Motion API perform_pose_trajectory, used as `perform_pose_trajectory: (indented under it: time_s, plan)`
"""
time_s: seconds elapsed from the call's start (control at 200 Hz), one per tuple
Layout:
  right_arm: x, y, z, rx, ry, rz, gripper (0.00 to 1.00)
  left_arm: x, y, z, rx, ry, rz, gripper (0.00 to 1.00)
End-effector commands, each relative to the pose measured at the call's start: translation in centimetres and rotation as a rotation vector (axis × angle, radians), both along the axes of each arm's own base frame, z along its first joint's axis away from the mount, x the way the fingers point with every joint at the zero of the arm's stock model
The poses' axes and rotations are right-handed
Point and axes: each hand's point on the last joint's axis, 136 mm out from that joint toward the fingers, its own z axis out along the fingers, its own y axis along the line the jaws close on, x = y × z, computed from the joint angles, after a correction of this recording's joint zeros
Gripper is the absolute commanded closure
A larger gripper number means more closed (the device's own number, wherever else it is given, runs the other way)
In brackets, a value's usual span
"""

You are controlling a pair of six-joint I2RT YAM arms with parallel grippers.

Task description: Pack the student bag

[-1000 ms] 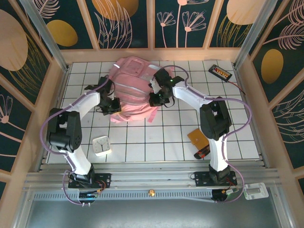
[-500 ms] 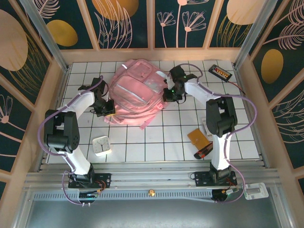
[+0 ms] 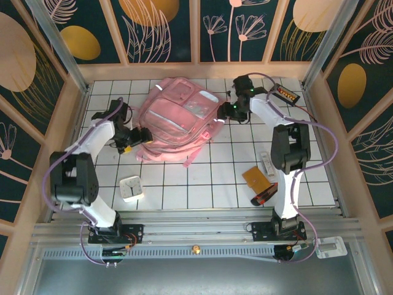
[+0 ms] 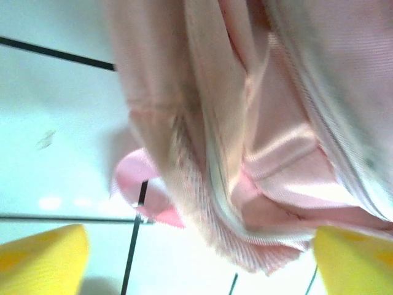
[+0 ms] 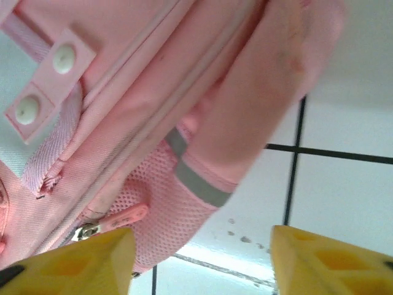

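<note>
Both hands have come off the student bag (image 3: 177, 117) and drawn out to its two sides. The bag has flattened out and still lies glossy front up.

Top view.
- Student bag: flat on the tiled table (image 3: 184, 184), front pockets upward.
- Left hand (image 3: 137, 136): just beside the bag's left edge.
- Right hand (image 3: 225, 114): just beside the bag's right edge.
- White clock (image 3: 131, 188): nearward and left of the bag, well apart.
- Orange-brown flat item (image 3: 256, 179), black-and-red item (image 3: 263, 195): nearward and right of the bag.
- Black case (image 3: 285, 93): right of the bag.

Left wrist view.
- Yellow fingertips (image 4: 40, 255): spread wide, pinching nothing.
- Bag: pink fabric folds just ahead, over the table.

Right wrist view.
- Yellow fingertips (image 5: 80, 258): spread wide, holding nothing.
- Bag: mesh side pocket with a grey strip just ahead of the fingertips.
</note>
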Motion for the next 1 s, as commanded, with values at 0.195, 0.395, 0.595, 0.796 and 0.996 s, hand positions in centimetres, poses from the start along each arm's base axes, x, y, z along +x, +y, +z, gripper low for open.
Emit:
perform_pose_trajectory:
  time_s: [0.195, 0.395, 0.595, 0.796, 0.996]
  plan:
    - [-2.7, 6.1, 4.0, 0.167, 0.027, 0.073, 0.37, 3.3, -5.0, 9.8, -0.444, -0.231, 0.201, 0.01]
    - [-2.9, 7.8, 4.6, 0.19, 0.018, 0.112, 0.4, 4.6, -7.2, 7.6, -0.715, -0.166, 0.381, 0.06]
    - [-3.7, 8.7, 4.1, 0.191, 0.023, 0.143, 0.44, 6.0, -7.8, 6.5, -0.79, -0.153, 0.448, 0.25]
    - [-4.5, 9.3, 3.4, 0.186, 0.031, 0.154, 0.49, 6.7, -8.5, 6.1, -0.793, -0.127, 0.445, 0.3]
    - [-4.0, 9.5, 3.8, 0.19, 0.02, 0.147, 0.53, 6.5, -8.5, 3.7, -0.779, -0.085, 0.465, 0.32]
